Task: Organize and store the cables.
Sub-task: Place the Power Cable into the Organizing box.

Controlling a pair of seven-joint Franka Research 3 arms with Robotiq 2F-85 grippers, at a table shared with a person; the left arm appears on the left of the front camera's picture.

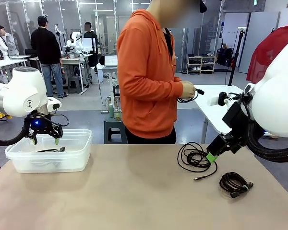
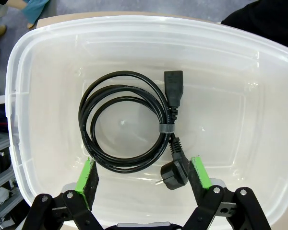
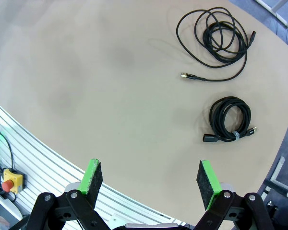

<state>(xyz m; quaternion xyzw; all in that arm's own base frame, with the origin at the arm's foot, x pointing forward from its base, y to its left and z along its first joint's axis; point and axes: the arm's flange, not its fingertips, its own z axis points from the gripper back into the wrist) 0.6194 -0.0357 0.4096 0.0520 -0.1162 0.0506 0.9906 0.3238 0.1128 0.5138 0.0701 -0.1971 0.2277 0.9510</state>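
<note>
Standing behind table (image 1: 134,191), person (image 1: 149,72) holds cable (image 1: 198,91); clear bin (image 1: 48,160) left.

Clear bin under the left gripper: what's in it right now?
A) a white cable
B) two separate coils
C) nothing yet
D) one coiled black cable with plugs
D: in the left wrist view a single coiled cable, with a plug at each end, lies on the floor of the bin under the open left gripper.

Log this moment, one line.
left gripper: open, over bin | bin: coiled cable inside | right gripper: open, above table | table: loose cable, tied coil | person: holding fourth cable
</note>
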